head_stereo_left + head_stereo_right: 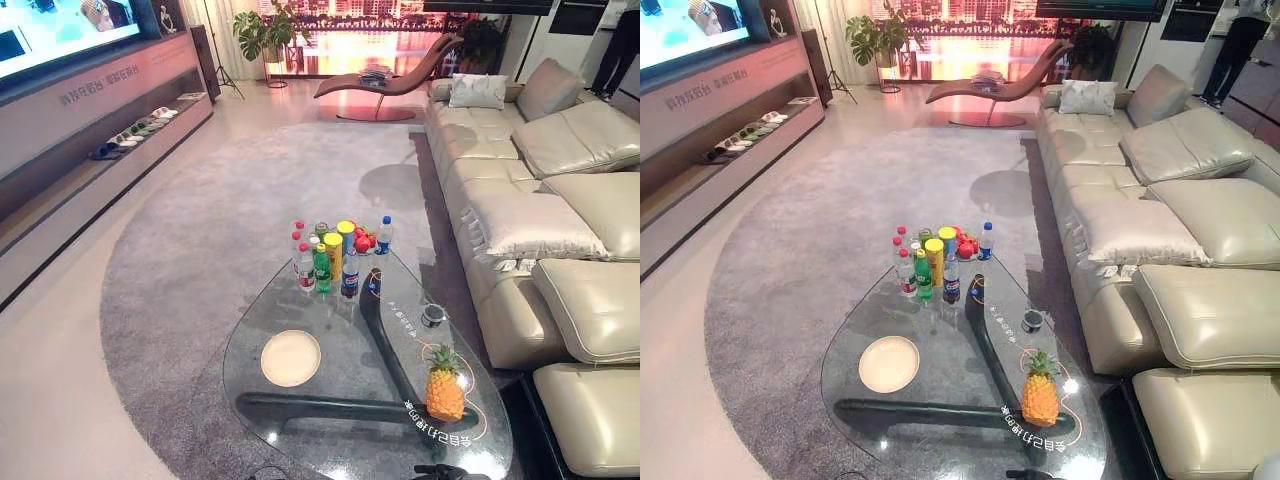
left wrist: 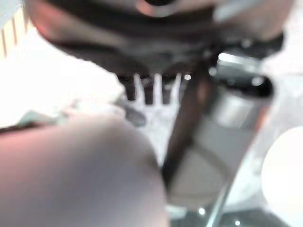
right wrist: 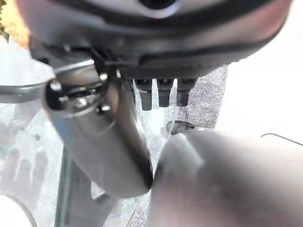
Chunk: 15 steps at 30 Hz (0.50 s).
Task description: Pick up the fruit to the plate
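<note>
A pineapple (image 1: 445, 390) stands upright near the front right end of the glass coffee table (image 1: 245, 330). A round cream plate (image 1: 291, 357) lies flat on the glass to the left of it, well apart from it. Red fruit (image 1: 363, 241) sits among the bottles at the table's far end. My left hand (image 2: 156, 28) shows from very close in the left wrist view, with straight fingers (image 2: 147, 90) and nothing in them. My right hand (image 3: 156, 38) looks the same in the right wrist view, its fingers (image 3: 163, 94) straight and empty above the glass.
A cluster of several drink bottles and a yellow can (image 1: 325, 262) crowds the table's far end. A small dark cup (image 1: 432, 316) stands between the bottles and the pineapple. A beige sofa (image 1: 560, 230) runs along the right side, and grey carpet (image 1: 200, 230) surrounds the table.
</note>
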Tool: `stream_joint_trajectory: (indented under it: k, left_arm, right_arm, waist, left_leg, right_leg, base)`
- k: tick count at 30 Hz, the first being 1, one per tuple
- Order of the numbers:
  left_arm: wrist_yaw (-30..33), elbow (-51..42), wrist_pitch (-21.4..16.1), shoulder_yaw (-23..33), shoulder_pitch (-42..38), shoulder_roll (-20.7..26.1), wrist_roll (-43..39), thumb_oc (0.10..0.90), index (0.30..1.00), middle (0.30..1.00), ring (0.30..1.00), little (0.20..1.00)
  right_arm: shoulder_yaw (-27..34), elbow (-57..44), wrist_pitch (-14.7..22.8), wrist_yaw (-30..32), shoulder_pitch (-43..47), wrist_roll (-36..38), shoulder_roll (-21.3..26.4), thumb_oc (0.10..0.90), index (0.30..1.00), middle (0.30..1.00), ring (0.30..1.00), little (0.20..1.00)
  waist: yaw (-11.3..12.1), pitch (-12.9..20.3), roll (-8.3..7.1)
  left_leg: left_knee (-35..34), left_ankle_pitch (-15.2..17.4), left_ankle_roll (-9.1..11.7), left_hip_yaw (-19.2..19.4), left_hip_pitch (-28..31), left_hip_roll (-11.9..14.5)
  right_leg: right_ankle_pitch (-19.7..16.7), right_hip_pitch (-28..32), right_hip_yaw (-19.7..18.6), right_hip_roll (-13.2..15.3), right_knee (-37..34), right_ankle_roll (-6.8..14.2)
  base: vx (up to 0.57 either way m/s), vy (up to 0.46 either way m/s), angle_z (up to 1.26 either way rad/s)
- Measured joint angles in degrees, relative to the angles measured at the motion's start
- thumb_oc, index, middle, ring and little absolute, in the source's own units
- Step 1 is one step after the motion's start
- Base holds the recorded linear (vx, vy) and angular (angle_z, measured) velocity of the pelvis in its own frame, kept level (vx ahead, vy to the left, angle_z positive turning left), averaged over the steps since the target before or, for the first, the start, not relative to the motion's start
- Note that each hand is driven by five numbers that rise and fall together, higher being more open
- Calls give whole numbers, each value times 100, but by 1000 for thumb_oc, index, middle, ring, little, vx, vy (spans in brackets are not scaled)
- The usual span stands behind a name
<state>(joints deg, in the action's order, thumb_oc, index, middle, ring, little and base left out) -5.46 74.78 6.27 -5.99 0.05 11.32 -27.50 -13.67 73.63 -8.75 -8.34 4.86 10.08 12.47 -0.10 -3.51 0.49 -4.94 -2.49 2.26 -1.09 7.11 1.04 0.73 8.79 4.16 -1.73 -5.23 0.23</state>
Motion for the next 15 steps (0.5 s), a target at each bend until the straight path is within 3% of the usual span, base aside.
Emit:
stream_joint_trajectory:
  k: [15]
  left_arm:
    - [-21, 2, 97, 23, 8, 5, -224, 800, 900, 900, 900, 900]
  right_arm:
    - [5, 2, -1, 4, 2, -4, -2, 800, 900, 900, 900, 900]
  waist:
    - [1, -4, 0]
  left_leg:
    - [1, 0, 0, -1, 1, 0]
  right_leg:
    - [-2, 1, 7, 0, 0, -2]
  base:
    - [2, 14, -4]
